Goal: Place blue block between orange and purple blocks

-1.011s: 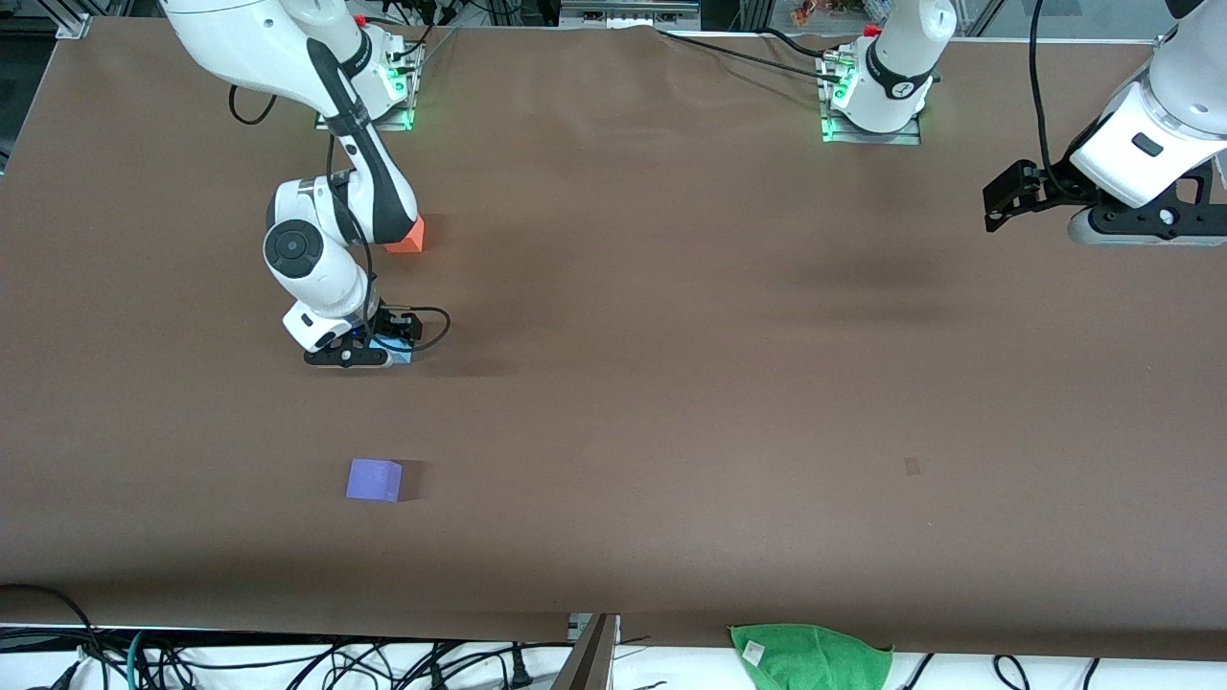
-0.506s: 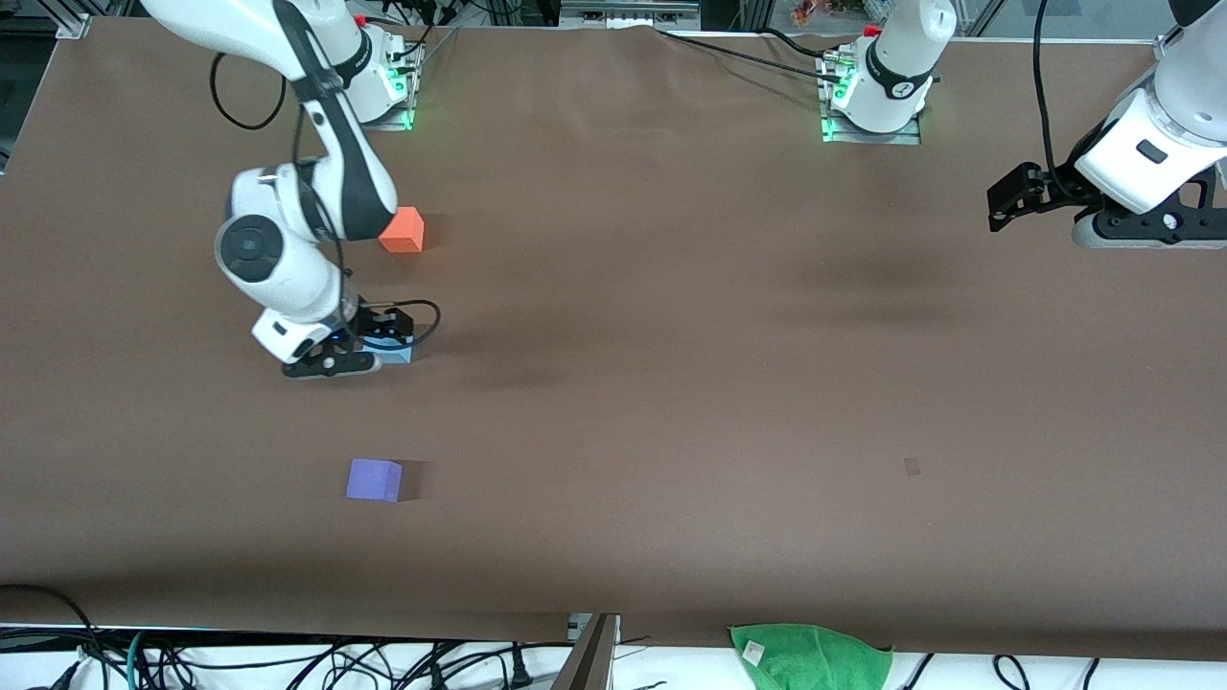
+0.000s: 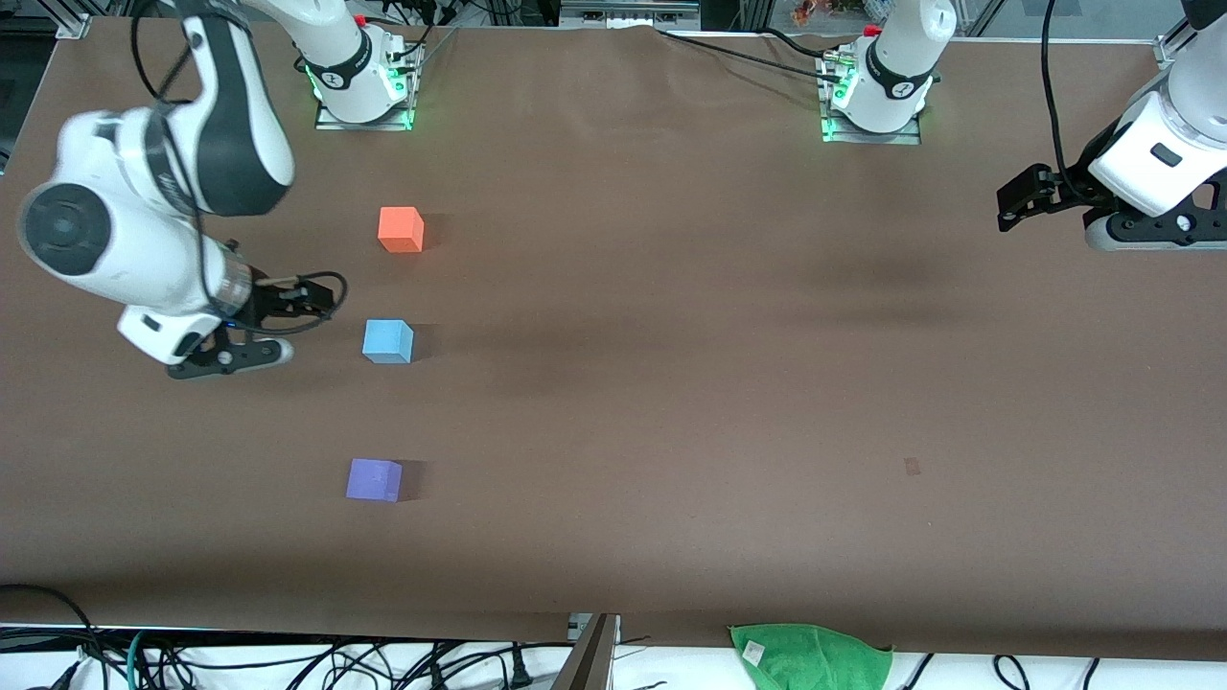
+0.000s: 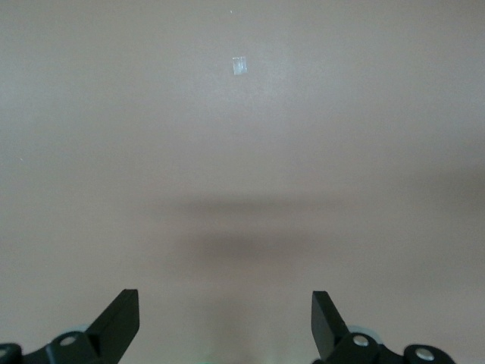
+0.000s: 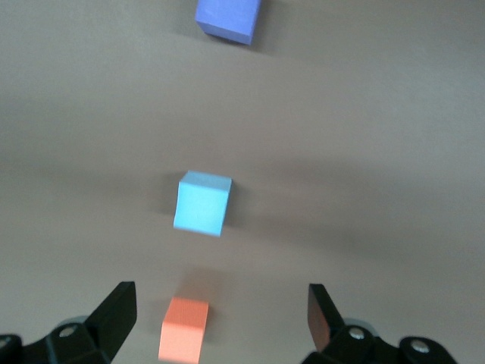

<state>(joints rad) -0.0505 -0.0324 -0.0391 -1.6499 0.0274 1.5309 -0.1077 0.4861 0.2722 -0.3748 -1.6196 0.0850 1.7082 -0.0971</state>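
Observation:
The blue block [image 3: 388, 341] stands free on the brown table [image 3: 671, 383], in a line between the orange block [image 3: 401, 230] and the purple block [image 3: 374, 479]. The orange block is farther from the front camera and the purple block is nearer. My right gripper [image 3: 232, 353] is open and empty, raised over the table beside the blue block toward the right arm's end. In the right wrist view its gripper [image 5: 220, 318] frames the orange block [image 5: 184, 327], with the blue block [image 5: 201, 202] and purple block [image 5: 227, 19] in a row. My left gripper [image 3: 1150, 232] waits open and empty.
A green cloth [image 3: 813, 655] lies at the table's front edge. A small mark [image 3: 912, 466] is on the table toward the left arm's end. The left wrist view shows its open gripper [image 4: 226, 318] over bare table with a small pale mark [image 4: 239, 66].
My right gripper let go of the blue block, rose and swung away toward the right arm's end. The blue block stays where it was set. The left arm shifted slightly.

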